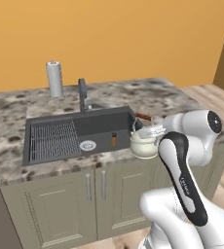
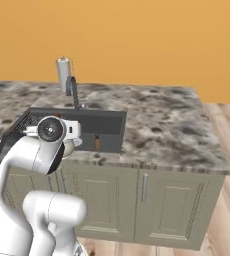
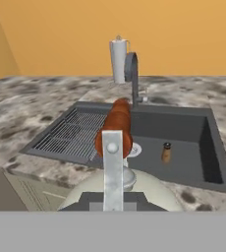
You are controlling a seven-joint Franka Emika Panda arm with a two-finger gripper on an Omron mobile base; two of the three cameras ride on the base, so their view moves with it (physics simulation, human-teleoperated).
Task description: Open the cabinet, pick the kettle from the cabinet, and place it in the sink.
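The cream-white kettle (image 1: 144, 146) hangs in the air at the counter's front edge, by the front right corner of the sink (image 1: 99, 122). My gripper (image 1: 151, 130) is shut on the kettle's wire handle, beside its reddish-brown wooden piece (image 3: 117, 125). In the hand view the kettle's round body (image 3: 149, 193) lies just below the gripper (image 3: 114, 199), with the dark sink (image 3: 183, 129) ahead. From the right base view my arm covers most of the kettle (image 2: 71, 148), at the sink's front edge. The cabinet (image 1: 70, 199) doors below the counter look closed.
A small brown bottle (image 1: 114, 140) stands inside the basin, close to the kettle. The dark faucet (image 1: 83, 95) and a paper towel roll (image 1: 54, 79) rise behind the sink. A ribbed wire rack (image 1: 53, 138) fills the sink's left part. Marbled counter (image 2: 167, 125) stretches to the right.
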